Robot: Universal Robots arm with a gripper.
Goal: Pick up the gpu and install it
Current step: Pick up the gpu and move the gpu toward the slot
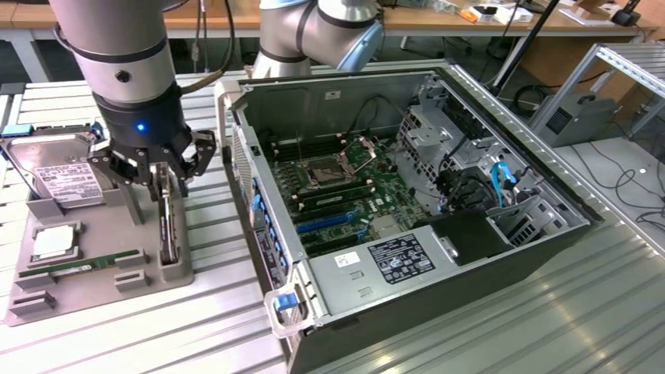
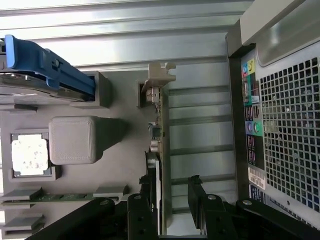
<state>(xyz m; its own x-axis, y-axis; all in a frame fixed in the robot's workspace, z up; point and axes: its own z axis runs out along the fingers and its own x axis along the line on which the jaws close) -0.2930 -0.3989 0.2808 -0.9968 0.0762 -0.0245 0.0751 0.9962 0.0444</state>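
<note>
one pincer [image 2: 172,172]: mine, open, jaws on both sides of the gpu [image 2: 160,110]
risk: if i close crooked, it may tilt and jam in the gray tray [image 2: 120,170]

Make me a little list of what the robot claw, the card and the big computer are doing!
Card: thin dark gpu board with silver end bracket, standing on edge in the grey plastic tray.
Claw: open, one finger either side of the board.
Computer: black and grey metal computer case, side open, on the exterior view's right of the tray.
</note>
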